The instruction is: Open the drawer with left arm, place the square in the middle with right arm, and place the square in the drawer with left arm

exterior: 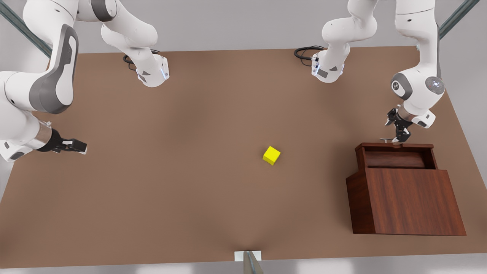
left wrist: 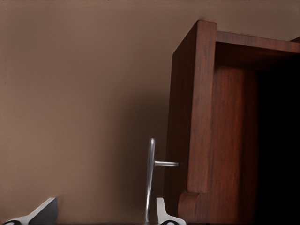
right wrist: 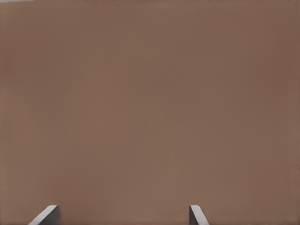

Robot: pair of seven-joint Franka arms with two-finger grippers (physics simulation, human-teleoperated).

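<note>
Left gripper (exterior: 398,135): it hangs at the far edge of the cabinet, on the front view's right, right by the handle. Its fingers (left wrist: 44,213) are spread apart. The handle sits between them, near one finger, and nothing is pinched.

Handle (left wrist: 150,180): a thin silver bar. It stands off the drawer front on a short peg.

Drawer (exterior: 395,156): it is pulled out from the cabinet toward the far side of the table. You can look down into its brown inside.

Cabinet (exterior: 412,201): a dark red-brown wood box. It sits close to the table's edge on the front view's right and not far from the near edge.

Square (exterior: 271,155): a little yellow block. It sits flat on the table near the middle, all by itself. It is well apart from the cabinet and from both grippers, with bare table on every side.

Right gripper (exterior: 74,146): it waits over the table edge on the front view's left, far from the square. Its fingers (right wrist: 47,215) are wide apart and hold nothing. Brown table lies under it.

Table (exterior: 171,182): flat and brown. There is lots of open room between the square and the left-side arm. There is less room between the square and the cabinet.
</note>
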